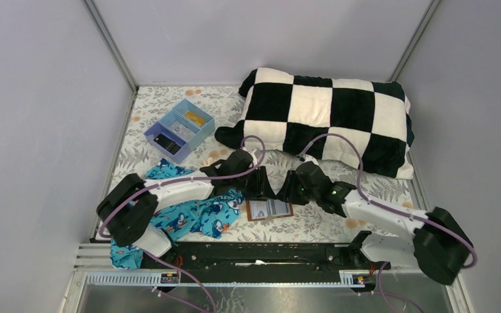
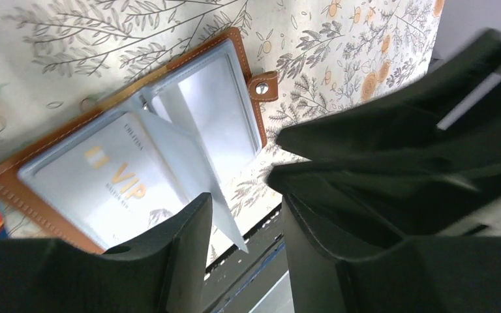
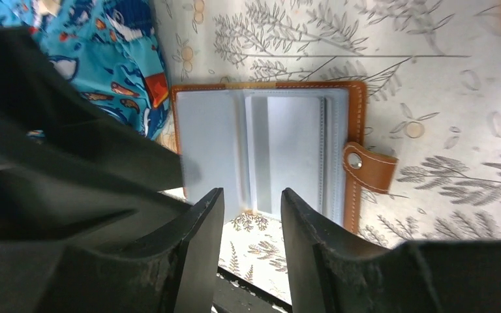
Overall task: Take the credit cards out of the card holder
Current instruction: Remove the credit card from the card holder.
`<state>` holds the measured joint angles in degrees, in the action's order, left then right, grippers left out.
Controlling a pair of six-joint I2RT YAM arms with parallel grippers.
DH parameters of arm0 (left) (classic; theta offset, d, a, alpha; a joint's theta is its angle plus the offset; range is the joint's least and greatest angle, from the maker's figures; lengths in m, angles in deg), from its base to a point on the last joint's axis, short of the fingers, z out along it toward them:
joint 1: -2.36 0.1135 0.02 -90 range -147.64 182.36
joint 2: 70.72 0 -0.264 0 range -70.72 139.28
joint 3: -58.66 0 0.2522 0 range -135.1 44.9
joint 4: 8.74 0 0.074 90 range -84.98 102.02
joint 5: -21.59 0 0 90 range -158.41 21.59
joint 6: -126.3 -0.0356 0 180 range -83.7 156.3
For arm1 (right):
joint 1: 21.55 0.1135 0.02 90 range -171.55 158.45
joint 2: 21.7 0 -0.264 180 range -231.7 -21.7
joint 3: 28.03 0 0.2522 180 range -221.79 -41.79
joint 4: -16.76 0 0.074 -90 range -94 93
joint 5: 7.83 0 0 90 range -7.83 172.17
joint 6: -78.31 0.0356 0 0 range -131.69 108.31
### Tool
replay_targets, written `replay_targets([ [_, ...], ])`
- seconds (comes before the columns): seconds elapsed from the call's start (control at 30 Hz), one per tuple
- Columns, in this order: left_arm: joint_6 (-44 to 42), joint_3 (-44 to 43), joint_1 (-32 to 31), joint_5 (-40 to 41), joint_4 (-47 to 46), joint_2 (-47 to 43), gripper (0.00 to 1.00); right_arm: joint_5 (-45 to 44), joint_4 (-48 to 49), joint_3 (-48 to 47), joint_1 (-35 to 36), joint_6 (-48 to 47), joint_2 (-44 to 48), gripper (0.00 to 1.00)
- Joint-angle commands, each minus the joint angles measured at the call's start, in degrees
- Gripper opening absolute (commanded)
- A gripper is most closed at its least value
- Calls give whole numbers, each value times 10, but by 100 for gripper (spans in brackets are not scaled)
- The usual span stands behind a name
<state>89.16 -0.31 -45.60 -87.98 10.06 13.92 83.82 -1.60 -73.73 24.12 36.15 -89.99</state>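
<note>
The brown card holder (image 1: 269, 209) lies open on the floral cloth near the front edge, grey slotted inside up. In the left wrist view (image 2: 137, 150) a whitish card (image 2: 107, 186) with gold "VIP" lettering sits in one pocket, and a clear sleeve (image 2: 192, 156) stands up from the spine. In the right wrist view the holder (image 3: 267, 143) shows its snap tab (image 3: 365, 166). My left gripper (image 1: 259, 186) (image 2: 244, 222) is open just over the holder's edge, with the sleeve's corner beside one finger. My right gripper (image 1: 293, 189) (image 3: 251, 202) is open and empty over the same edge.
A blue divided tray (image 1: 179, 129) with small items stands at the back left. A black-and-white checkered pillow (image 1: 326, 117) fills the back right. A blue patterned cloth (image 1: 196, 215) (image 3: 104, 52) lies left of the holder. The black front rail (image 1: 267, 254) runs just below it.
</note>
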Motion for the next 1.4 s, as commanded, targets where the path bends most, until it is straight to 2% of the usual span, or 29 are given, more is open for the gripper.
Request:
replay_targets([
  [0.0, 17, -33, -19, -40, -79, 56, 48, -92, -68, 8, 5, 8, 85, 46],
  [0.17, 20, -83, -44, -53, -87, 105, 48, -136, -122, 21, 5, 12, 178, 46],
  [0.27, 16, -95, -44, -44, -76, 91, 48, -135, -134, 30, 5, 12, 211, 46],
  [0.37, 4, -96, -35, -8, -25, 58, 48, -114, -121, 37, 4, 7, 206, 46],
  [0.6, 4, -34, 1, 76, 105, -32, 45, -6, -6, 26, 5, 1, 118, 43],
  [0.8, 21, 29, 17, 86, 107, -59, 40, 98, 100, -4, 7, 6, 0, 40],
  [1.0, 16, 36, 20, 87, 98, -24, 33, 118, 142, -21, 8, 7, -91, 34],
  [1.37, 9, 31, 20, 121, 126, 28, 26, 80, 146, -11, 8, 9, -160, 32],
])
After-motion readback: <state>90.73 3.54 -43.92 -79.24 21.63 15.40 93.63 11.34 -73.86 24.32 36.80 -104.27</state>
